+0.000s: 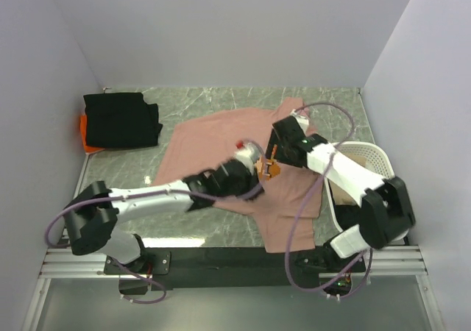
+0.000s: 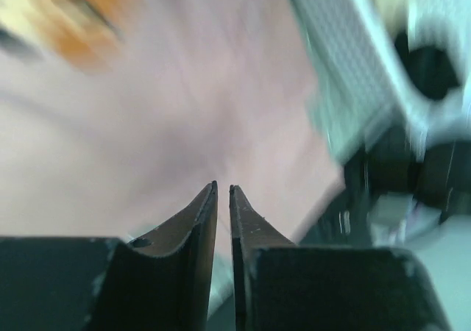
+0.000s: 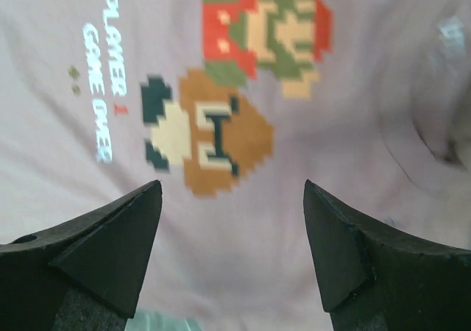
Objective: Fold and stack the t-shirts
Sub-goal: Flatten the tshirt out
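The dusty-pink t-shirt [image 1: 213,136] lies spread face up across the middle of the table, with one edge hanging over the near table edge. Its pixel-art graphic [image 3: 221,132] and white text [image 3: 110,66] show in the right wrist view. My left gripper [image 1: 260,169] hovers over the shirt beside the graphic, its jaws shut with nothing seen between them [image 2: 223,190]. My right gripper [image 1: 280,148] is open and empty just above the shirt [image 3: 232,187], to the right of the graphic. The folded black t-shirt [image 1: 121,119] rests on the orange one [image 1: 87,136] at the back left.
The white mesh laundry basket [image 1: 364,158] stands at the right edge under my right arm; it also shows blurred in the left wrist view [image 2: 346,73]. Grey walls close in the table on three sides. My two grippers are close together over the shirt.
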You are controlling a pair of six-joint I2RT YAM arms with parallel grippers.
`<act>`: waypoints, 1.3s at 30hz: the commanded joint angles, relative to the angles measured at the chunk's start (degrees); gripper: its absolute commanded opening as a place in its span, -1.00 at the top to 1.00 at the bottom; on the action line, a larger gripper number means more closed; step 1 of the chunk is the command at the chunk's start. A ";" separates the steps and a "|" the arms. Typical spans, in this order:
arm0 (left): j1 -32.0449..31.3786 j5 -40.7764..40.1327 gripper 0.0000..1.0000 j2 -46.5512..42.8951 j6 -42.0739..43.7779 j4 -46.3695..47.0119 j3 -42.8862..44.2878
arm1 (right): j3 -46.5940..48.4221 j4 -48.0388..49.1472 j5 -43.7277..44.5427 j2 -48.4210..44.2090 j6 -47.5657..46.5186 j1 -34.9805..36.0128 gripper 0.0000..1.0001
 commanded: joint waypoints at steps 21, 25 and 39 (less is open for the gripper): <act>39.61 7.08 0.79 20.90 4.18 5.93 3.67 | 30.09 4.10 -12.32 36.32 -6.71 3.87 -0.51; 40.85 6.39 0.80 17.39 3.73 7.16 -1.27 | 32.99 3.22 -15.48 38.96 -7.85 5.11 -0.46; 40.85 4.80 0.83 4.56 1.36 8.92 -16.21 | 36.08 1.81 -24.71 41.16 -9.87 10.55 -0.40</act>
